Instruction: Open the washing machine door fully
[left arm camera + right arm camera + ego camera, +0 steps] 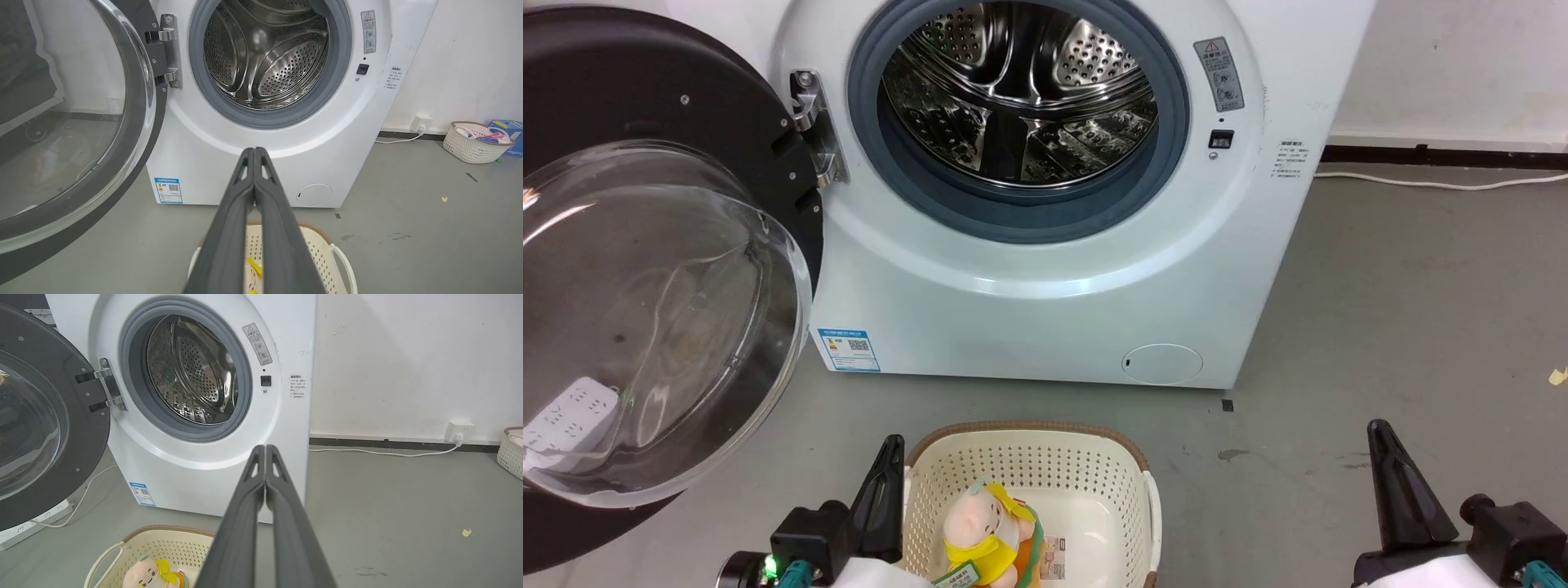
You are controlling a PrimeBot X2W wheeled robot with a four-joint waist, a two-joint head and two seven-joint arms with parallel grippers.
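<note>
Head view gives us a cream plastic basket [1045,465] on the grey floor in front of the washing machine [1029,318]. Its walls are pierced with small holes and its rim is edged in brown weave. Inside lies a plush toy [984,531], pale pink with yellow cloth.

We see the washing machine door [670,73] standing open to the left of the white, boxy machine, hung from a metal hinge [813,122]. Its glossy black ring surrounds a bulging clear glass bowl [662,310], through which a white power strip [564,416] shows. The round opening is uncovered, with a grey-blue rubber ring [1176,114] around the perforated steel drum [1021,90].

In the wrist views, the left hand [254,150] and the right hand [265,447] each have their long dark fingers pressed together on nothing, pointing at the machine's front. By the far wall we note a second basket [470,153], also perforated, holding coloured laundry.
</note>
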